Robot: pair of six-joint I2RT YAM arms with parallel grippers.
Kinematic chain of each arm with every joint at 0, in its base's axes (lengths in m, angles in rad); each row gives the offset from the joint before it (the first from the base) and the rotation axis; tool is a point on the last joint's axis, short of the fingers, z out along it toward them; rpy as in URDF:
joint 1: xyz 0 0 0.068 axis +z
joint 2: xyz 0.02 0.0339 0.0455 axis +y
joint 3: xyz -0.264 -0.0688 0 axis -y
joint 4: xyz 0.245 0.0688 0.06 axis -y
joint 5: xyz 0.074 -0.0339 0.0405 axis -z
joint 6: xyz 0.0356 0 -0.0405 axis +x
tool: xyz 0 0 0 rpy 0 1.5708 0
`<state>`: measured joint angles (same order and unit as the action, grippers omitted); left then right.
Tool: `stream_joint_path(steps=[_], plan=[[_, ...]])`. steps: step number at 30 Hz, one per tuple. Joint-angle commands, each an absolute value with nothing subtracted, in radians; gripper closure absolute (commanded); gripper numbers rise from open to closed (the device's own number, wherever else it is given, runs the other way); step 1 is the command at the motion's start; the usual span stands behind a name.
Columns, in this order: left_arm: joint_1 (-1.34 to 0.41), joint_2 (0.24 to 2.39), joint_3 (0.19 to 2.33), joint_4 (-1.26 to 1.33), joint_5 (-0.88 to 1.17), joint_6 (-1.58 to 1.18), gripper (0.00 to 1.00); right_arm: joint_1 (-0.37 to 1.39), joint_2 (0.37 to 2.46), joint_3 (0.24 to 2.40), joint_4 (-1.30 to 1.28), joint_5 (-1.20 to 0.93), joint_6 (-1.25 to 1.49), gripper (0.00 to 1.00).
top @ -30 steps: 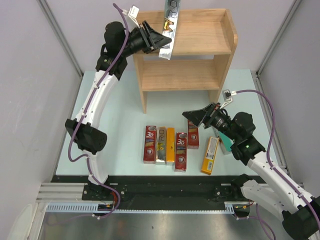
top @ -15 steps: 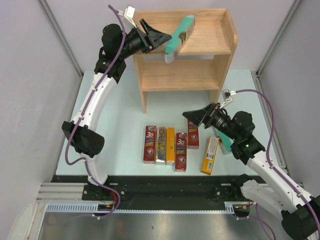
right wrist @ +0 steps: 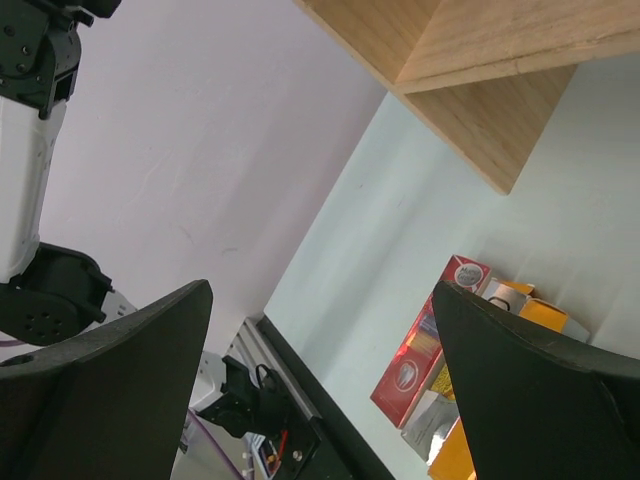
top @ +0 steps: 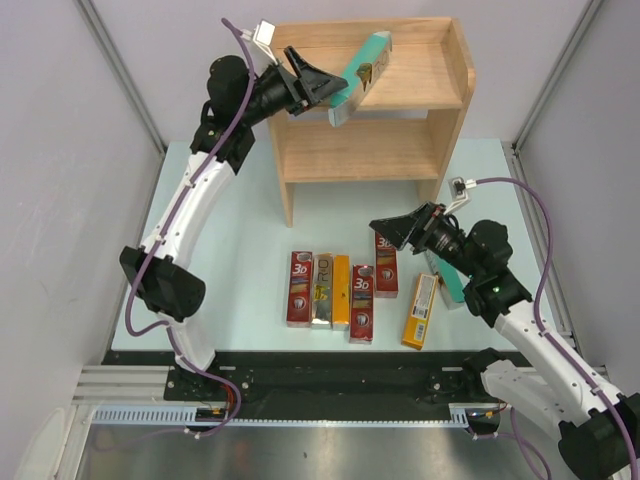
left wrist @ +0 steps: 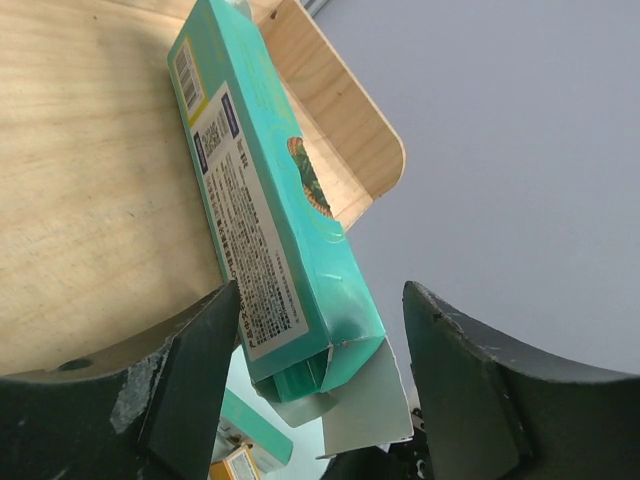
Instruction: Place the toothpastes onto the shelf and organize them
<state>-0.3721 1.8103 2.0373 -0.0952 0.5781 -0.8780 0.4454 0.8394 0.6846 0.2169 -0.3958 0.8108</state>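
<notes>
Left fingers [left wrist: 190,370] are up at the top tier of the shelf [top: 445,120], which stands at the middle of the worktop's [top: 230,240] far edge. They are spread wider than the teal carton [left wrist: 262,200] between them. There's a clear gap on one side and no clamp on it. The carton lies flat on the top tier, angled across the board, with its near end overhanging the front lip and the end flap hanging open.

Right fingers [right wrist: 110,380] are wide apart with nothing between them, hovering over the right-centre of the worktop well above a red carton [top: 386,266].

The rest is on the worktop toward the near edge:
- A row of four lying side by side and touching: red 3D carton [top: 299,289], silver carton [top: 322,290], orange carton [top: 341,291], and another red 3D [top: 361,303] sitting slightly nearer.
- An orange-yellow carton [top: 421,311] to the right of the row, tilted and apart from it.
- A second teal carton [top: 447,282] beside that, mostly hidden under the right arm.
</notes>
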Motion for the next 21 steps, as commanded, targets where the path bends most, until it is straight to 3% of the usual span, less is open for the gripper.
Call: stream_joint_path(steps=[1,8,21], plan=[[-0.393,1.816,2.118,-0.196,0.539,-0.806,0.28,0.399,0.837,0.733,0.267,-0.408,0.815,0.02],[-0.42,1.881,2.313,-0.383,0.43,-0.644,0.2,0.387,0.864,0.785,0.23,-0.41,0.793,0.02],[-0.529,1.899,2.359,-0.48,0.261,-0.434,0.19,0.383,0.854,0.785,0.164,-0.42,0.767,0.02]])
